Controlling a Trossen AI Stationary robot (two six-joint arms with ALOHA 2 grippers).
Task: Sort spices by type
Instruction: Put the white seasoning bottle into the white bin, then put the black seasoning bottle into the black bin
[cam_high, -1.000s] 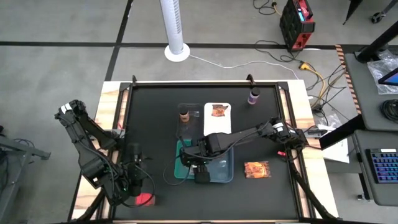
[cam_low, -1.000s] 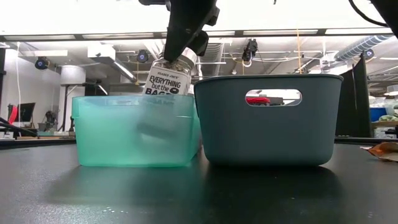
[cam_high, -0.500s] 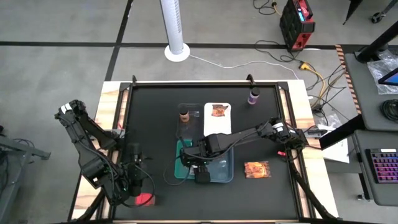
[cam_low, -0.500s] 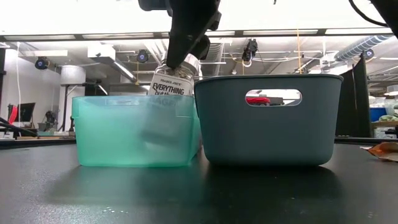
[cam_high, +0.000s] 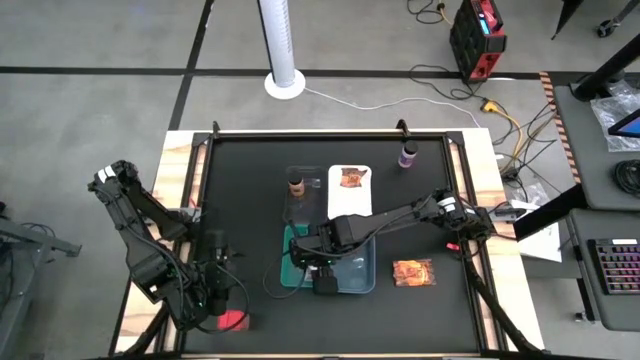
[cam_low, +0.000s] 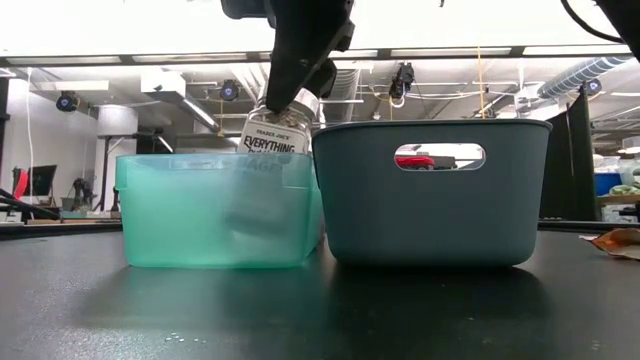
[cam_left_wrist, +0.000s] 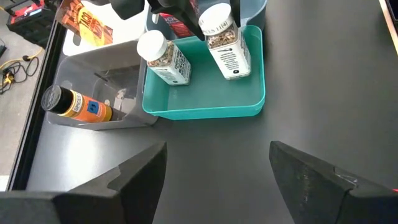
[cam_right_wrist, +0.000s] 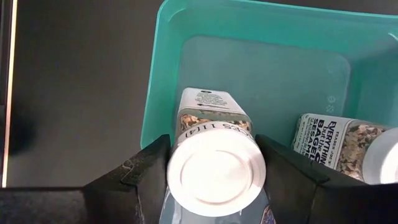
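Note:
My right gripper (cam_right_wrist: 214, 171) is shut on a white-capped jar (cam_low: 275, 130) over the teal tray (cam_high: 292, 272). A second white-capped jar (cam_left_wrist: 163, 57) lies tilted in that tray. My left gripper (cam_left_wrist: 217, 149) is open and waits above the table near the tray's near side, holding nothing. A black-capped bottle (cam_high: 296, 183) lies in the clear tray (cam_left_wrist: 124, 99). One orange packet (cam_high: 352, 177) lies in the white tray, another (cam_high: 413, 272) on the table. The purple bottle (cam_high: 408, 155) stands near the far edge. A red box (cam_high: 232, 320) lies by the left arm. My right gripper pinches the jar by its white cap (cam_right_wrist: 214, 143), one finger (cam_right_wrist: 146, 177) on each side. It comes from above, pointing down. The jar hangs tilted below the fingers, its lower half inside the teal tray (cam_low: 220, 210). Whether its base touches the tray floor, I cannot tell.
The grey-blue tray (cam_low: 430, 200) stands right against the teal tray, with something red showing through its handle hole (cam_low: 425, 160). The clear and white trays sit just beyond them. Bare black table (cam_high: 240, 200) lies to the left and along the near edge.
My right gripper has moved down, lowering the tilted jar deeper into the teal tray; less of its label shows above the rim than a second ago. It has stayed shut on the cap.

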